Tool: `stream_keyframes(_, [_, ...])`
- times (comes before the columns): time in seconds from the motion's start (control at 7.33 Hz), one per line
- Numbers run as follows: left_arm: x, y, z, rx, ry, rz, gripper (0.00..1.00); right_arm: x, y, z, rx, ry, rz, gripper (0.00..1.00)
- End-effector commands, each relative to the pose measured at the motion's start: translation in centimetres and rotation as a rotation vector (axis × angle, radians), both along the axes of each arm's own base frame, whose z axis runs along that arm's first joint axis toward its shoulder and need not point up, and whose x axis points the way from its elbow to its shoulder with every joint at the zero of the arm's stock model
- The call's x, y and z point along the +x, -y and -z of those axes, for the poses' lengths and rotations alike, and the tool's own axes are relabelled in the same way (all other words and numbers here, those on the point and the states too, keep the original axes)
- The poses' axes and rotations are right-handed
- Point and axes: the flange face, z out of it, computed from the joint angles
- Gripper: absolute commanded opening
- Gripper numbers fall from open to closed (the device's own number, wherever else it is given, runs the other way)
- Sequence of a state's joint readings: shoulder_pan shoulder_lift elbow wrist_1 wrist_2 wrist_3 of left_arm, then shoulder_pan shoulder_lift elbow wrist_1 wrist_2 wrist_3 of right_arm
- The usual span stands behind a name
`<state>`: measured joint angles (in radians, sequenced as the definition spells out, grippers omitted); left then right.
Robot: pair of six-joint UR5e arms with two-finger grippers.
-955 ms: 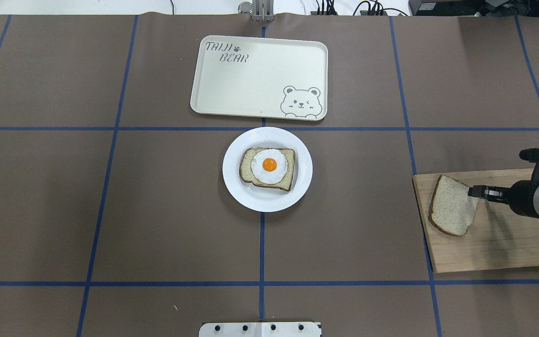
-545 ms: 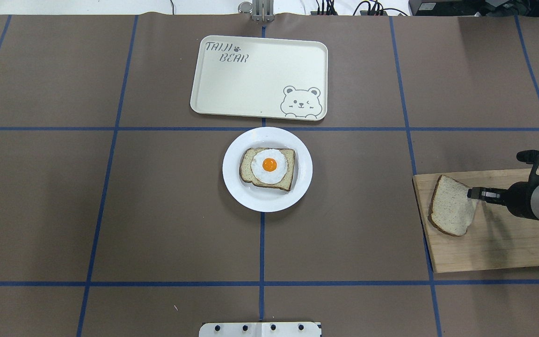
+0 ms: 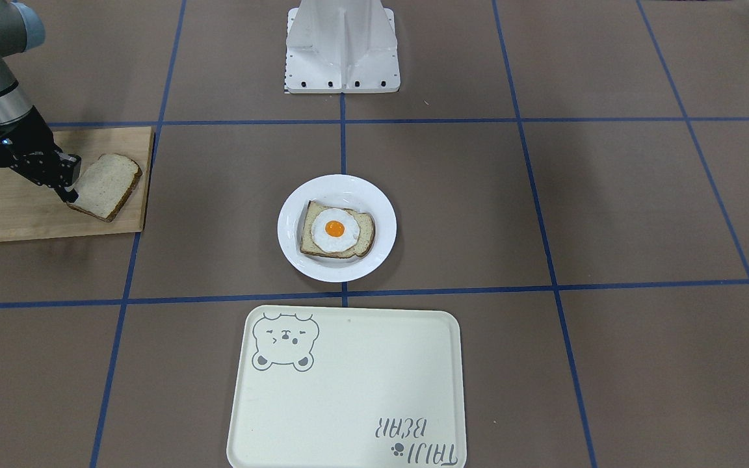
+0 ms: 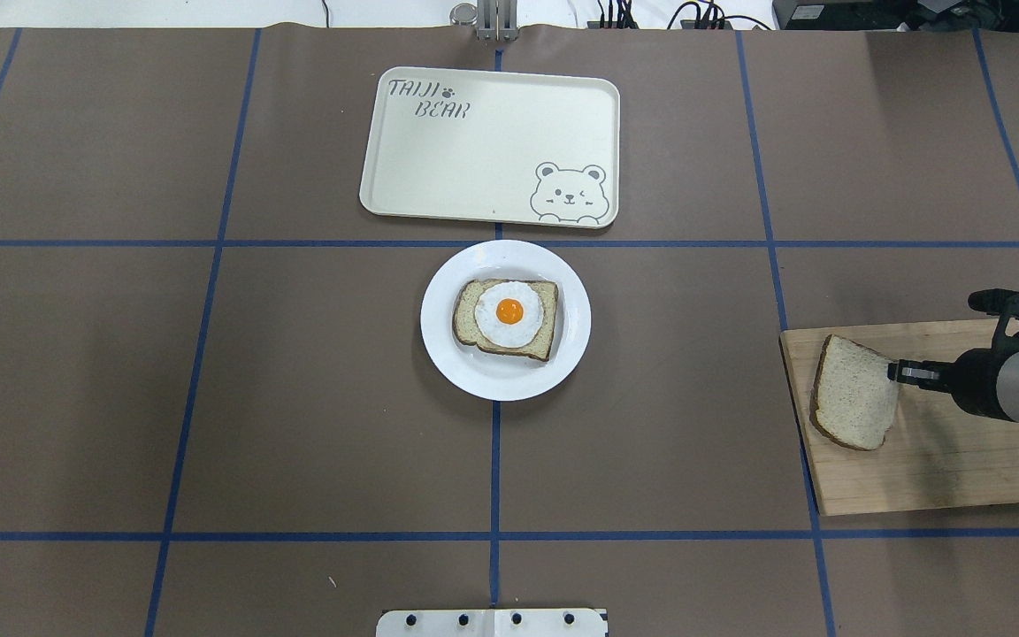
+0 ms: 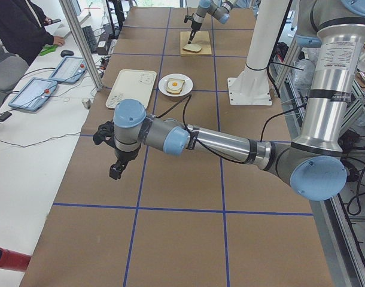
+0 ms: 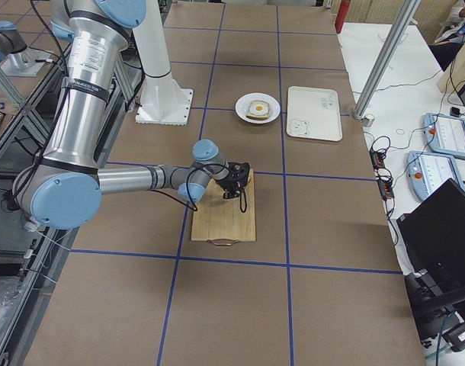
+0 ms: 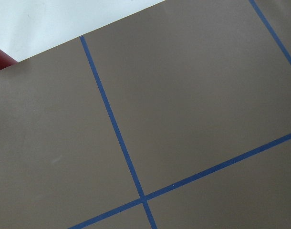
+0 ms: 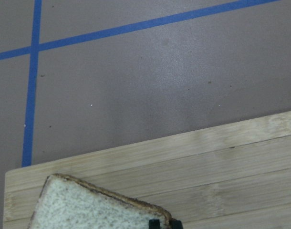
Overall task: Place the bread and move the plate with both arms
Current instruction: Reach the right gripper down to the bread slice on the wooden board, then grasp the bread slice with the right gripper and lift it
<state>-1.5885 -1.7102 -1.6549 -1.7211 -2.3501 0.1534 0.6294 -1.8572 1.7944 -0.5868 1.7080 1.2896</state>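
one end effector (image 4: 895, 372) grips tilted bread (image 4: 854, 404)

Plate (image 4: 439, 354), glossy white glaze; board (image 4: 961, 469), pale grained wood; desk (image 4: 297, 398), matt brown paper; bread (image 4: 854, 398), rough speckled crumb.

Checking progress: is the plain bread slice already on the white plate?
No, the bread is tilted over the wooden cutting board in the right gripper, apart from the plate.

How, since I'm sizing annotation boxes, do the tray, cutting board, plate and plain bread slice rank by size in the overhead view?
1-2. cutting board and tray: close; the board looks slightly larger but lies nearer the camera, so unsure.
3. plate
4. bread
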Motion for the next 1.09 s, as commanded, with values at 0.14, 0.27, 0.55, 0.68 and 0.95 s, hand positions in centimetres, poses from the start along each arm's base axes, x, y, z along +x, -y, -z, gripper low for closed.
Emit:
stream_keyframes(0.14, [0.0, 0.0, 0.0, -0.001, 0.0, 0.0, 1.0, 2.3, 0.6, 2.3, 0.001, 0.062, 0.053, 0.0])
stream_keyframes(0.27, [0.0, 0.0, 0.0, -0.001, 0.0, 0.002, 1.0, 3.9, 1.3, 3.3, -0.01, 0.098, 0.063, 0.0])
stream_keyframes(0.55, [0.0, 0.0, 0.1, 0.001, 0.0, 0.0, 1.0, 6.2, 2.3, 3.9, -0.002, 0.14, 0.114, 0.0])
stream_keyframes(0.68, [0.0, 0.0, 0.1, 0.001, 0.0, 0.002, 1.0, 7.8, 3.0, 4.6, -0.016, 0.183, 0.125, 0.0])
stream_keyframes(0.95, [0.0, 0.0, 0.1, 0.001, 0.0, 0.0, 1.0, 10.2, 5.6, 7.9, -0.012, 0.3, 0.169, 0.0])
